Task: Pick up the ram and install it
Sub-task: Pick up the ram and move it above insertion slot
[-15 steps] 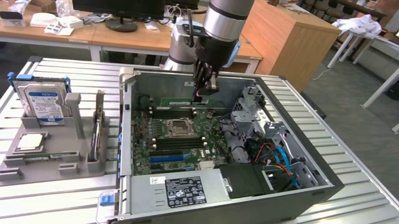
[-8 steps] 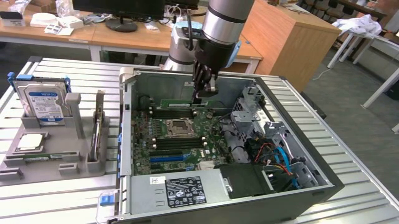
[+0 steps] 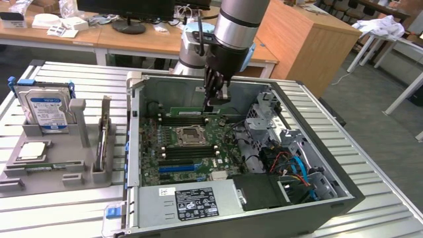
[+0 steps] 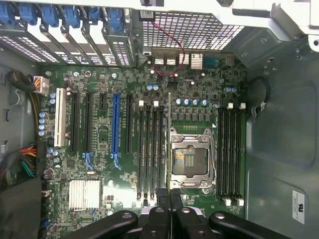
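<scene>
Above motherboard (image 4: 124, 191) — hand (image 3: 211, 106): 1, clamped | ram (image 3: 187, 112): 1, held

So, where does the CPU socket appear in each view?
Exterior view: the CPU socket sits mid-motherboard, between two banks of black memory slots.
Wrist view: the CPU socket sits again between the black memory slots.
Shared landmark: the blue expansion slot, beyond one slot bank.

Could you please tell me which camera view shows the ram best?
The exterior view: the ram shows its long green face, gripped by the end effector over the motherboard. The wrist view shows the ram edge-on, a thin strip.
</scene>
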Motion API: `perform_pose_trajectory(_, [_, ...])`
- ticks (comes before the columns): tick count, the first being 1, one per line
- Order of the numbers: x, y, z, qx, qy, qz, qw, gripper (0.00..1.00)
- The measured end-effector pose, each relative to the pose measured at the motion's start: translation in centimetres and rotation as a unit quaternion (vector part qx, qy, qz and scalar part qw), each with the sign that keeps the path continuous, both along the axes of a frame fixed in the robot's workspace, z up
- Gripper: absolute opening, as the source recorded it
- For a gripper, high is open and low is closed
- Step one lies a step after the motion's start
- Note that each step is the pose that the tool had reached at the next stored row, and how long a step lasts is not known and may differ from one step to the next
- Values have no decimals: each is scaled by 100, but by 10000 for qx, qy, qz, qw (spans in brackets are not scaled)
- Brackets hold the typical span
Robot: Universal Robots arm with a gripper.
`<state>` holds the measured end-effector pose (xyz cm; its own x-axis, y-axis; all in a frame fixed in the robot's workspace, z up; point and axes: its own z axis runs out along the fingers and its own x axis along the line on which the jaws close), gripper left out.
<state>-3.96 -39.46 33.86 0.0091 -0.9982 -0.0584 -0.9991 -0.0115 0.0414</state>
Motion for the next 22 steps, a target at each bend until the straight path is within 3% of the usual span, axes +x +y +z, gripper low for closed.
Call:
perform_pose_trajectory(4, [0,-12,-2,2,-1,0,10000,12])
perform_pose_trajectory(14, [0,-105,-1,1,0,0,10000,12])
perform_pose_trajectory(22, [-1,-142,-2,2,0,-1,10000,12])
